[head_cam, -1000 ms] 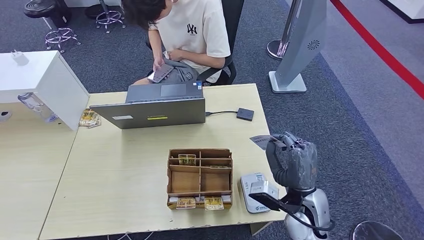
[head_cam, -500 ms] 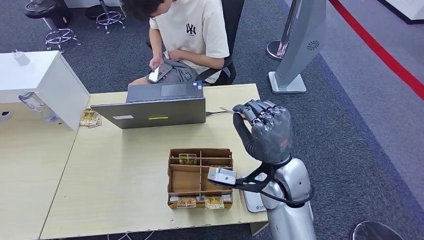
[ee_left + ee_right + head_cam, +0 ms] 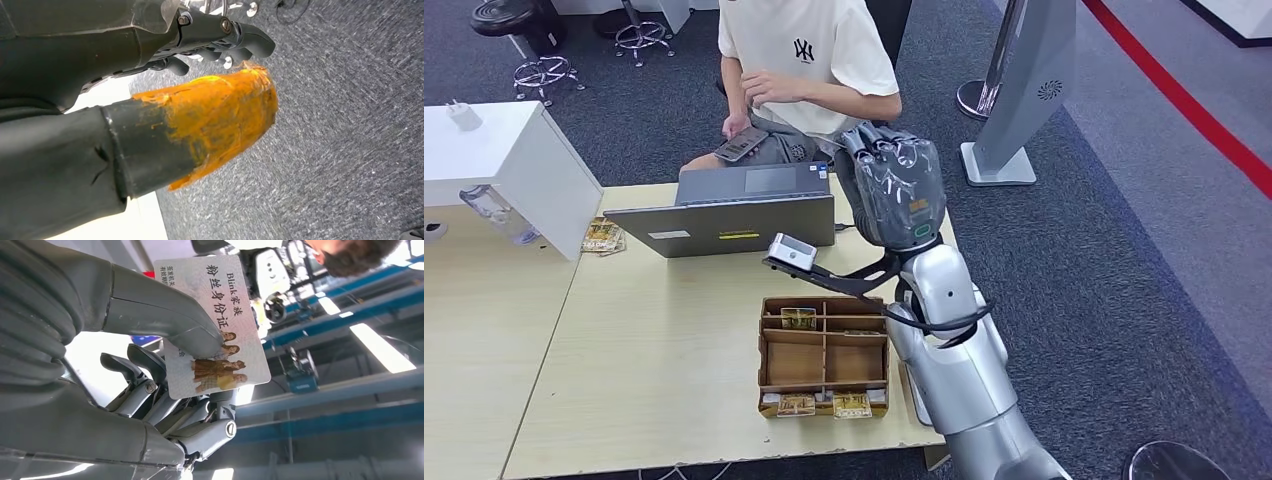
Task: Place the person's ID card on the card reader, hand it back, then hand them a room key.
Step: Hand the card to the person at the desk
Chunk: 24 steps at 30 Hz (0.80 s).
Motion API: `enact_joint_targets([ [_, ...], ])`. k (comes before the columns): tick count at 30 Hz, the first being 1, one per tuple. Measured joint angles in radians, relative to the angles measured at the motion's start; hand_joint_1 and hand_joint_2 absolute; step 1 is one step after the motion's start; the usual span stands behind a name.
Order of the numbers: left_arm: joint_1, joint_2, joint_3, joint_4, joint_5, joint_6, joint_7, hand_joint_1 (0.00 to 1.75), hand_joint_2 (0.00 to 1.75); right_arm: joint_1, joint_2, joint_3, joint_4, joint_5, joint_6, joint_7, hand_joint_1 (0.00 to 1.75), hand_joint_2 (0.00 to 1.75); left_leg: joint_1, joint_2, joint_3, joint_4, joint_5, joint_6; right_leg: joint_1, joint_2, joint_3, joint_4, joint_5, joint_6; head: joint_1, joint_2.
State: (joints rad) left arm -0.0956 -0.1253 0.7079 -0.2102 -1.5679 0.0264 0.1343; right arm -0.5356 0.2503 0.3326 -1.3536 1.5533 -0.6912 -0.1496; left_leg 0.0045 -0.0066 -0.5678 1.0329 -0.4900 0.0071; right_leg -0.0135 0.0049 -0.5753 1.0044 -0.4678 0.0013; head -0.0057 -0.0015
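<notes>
Right hand (image 3: 892, 185) fingers pinch ID card (image 3: 216, 325) above laptop (image 3: 734, 210), near person (image 3: 809, 60)

On the table (image 3: 674, 350) we see a box with little compartments (image 3: 825, 355) near the front edge, and a laptop (image 3: 729, 210) stands behind it. A person (image 3: 809, 60) sits behind the table, just past the laptop. Our right hand (image 3: 894, 185) is up over the table's far right corner, between the box and the person, with the ID card (image 3: 215, 325) pinched in it.
</notes>
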Motion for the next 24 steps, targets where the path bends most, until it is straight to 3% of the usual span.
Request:
enact_joint_targets([
  [3, -0.007, 0.001, -0.02, 0.0, 0.001, -0.007, 0.0, 0.0, 0.0, -0.073, -0.039, 0.077, 0.078, 0.0, 0.0, 0.107, 1.75, 1.75, 0.0, 0.0, 0.0, 0.0, 0.0, 0.0, 0.0, 0.0, 0.0, 0.0, 0.0, 0.0, 0.0, 0.0],
  [9, -0.012, 0.004, -0.051, 0.0, 0.004, -0.016, 0.002, 0.0, 0.0, -0.16, -0.091, 0.174, 0.191, 0.0, 0.0, 0.222, 1.75, 1.75, 0.0, 0.0, 0.0, 0.0, 0.0, 0.0, 0.0, 0.0, 0.0, 0.0, 0.0, 0.0, 0.0, 0.0],
  [18, -0.014, 0.006, -0.061, 0.0, 0.001, -0.021, 0.004, 0.0, 0.0, -0.224, -0.14, 0.265, 0.281, 0.0, -0.001, 0.317, 1.75, 1.75, 0.0, 0.0, 0.0, 0.0, 0.0, 0.0, 0.0, 0.0, -0.001, 0.0, 0.0, 0.0, 0.0, 0.0],
  [22, -0.014, 0.006, -0.061, 0.0, 0.0, -0.024, 0.005, 0.0, 0.0, -0.24, -0.161, 0.299, 0.304, 0.0, -0.001, 0.359, 0.03, 1.75, 0.0, 0.0, 0.0, 0.0, 0.0, 0.0, 0.0, 0.0, -0.001, 0.0, 0.0, 0.0, 0.0, 0.0],
  [24, -0.014, 0.006, -0.061, 0.0, 0.0, -0.025, 0.007, 0.0, 0.0, -0.249, -0.171, 0.324, 0.317, 0.0, -0.001, 0.398, 0.0, 1.75, 0.0, 0.0, 0.0, 0.0, 0.0, 0.0, 0.0, 0.0, -0.001, 0.0, 0.0, 0.0, 0.0, 0.0],
])
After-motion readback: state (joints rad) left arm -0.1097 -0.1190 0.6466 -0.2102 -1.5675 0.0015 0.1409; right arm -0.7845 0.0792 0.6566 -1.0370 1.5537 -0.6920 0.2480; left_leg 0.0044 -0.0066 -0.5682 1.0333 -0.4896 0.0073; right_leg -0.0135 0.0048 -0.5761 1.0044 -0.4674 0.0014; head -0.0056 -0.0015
